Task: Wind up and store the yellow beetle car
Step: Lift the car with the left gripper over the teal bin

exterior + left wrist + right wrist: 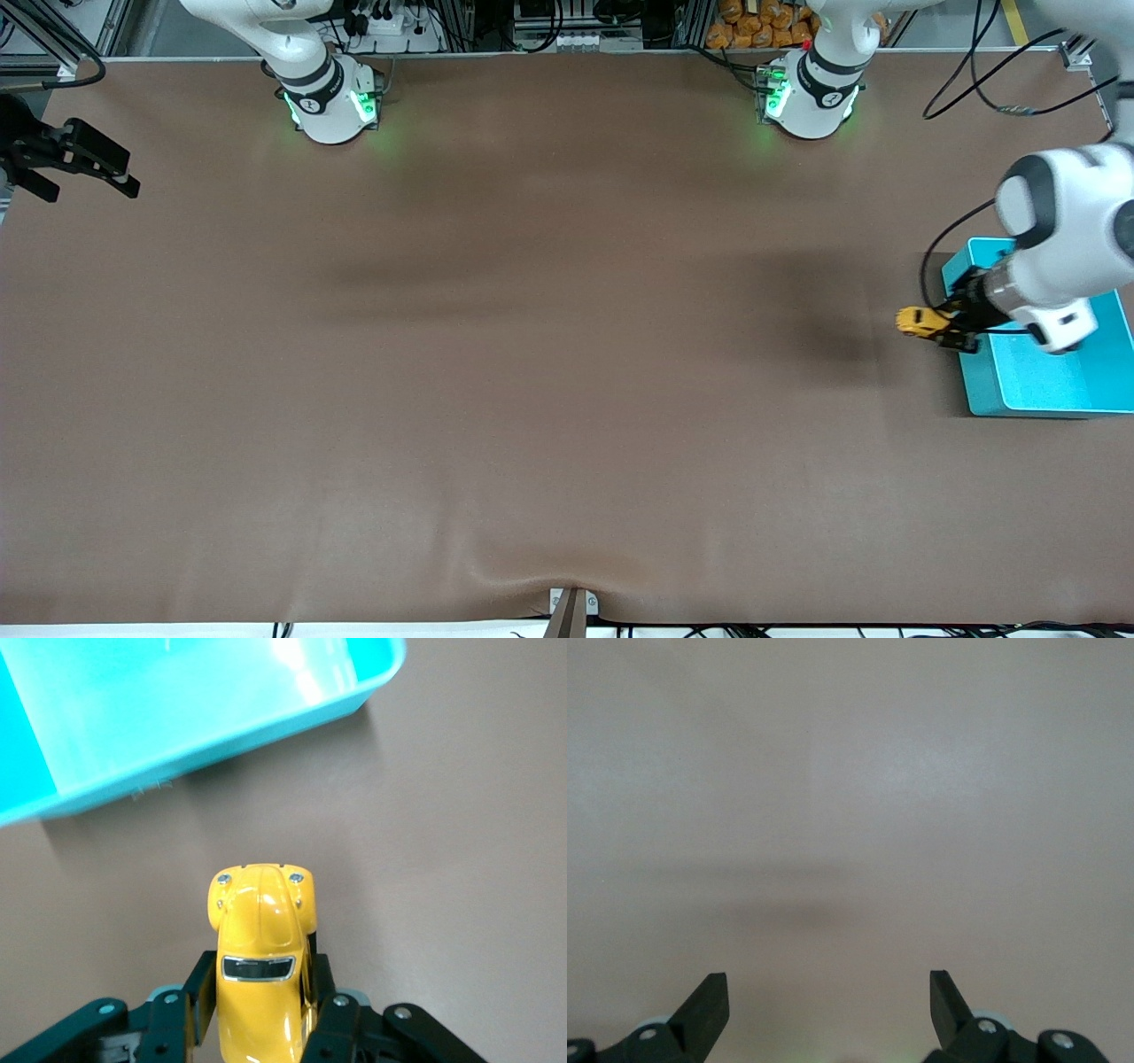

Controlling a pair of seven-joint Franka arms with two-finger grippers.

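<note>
I see my left tool (946,329) clamped on the yellow car (918,322), holding it over the counter (532,354) just beside the turquoise bin (1045,381), while my right tool (84,159) waits wide open and empty at its end.

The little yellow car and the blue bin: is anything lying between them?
No. The left wrist view shows only bare brown table between the yellow beetle car, shut in the left gripper, and the turquoise bin.

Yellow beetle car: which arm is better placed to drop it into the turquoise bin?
Left. The left pincer is shut on the yellow beetle car right beside the turquoise bin. The right pincer waits open at the right arm's end of the table.
</note>
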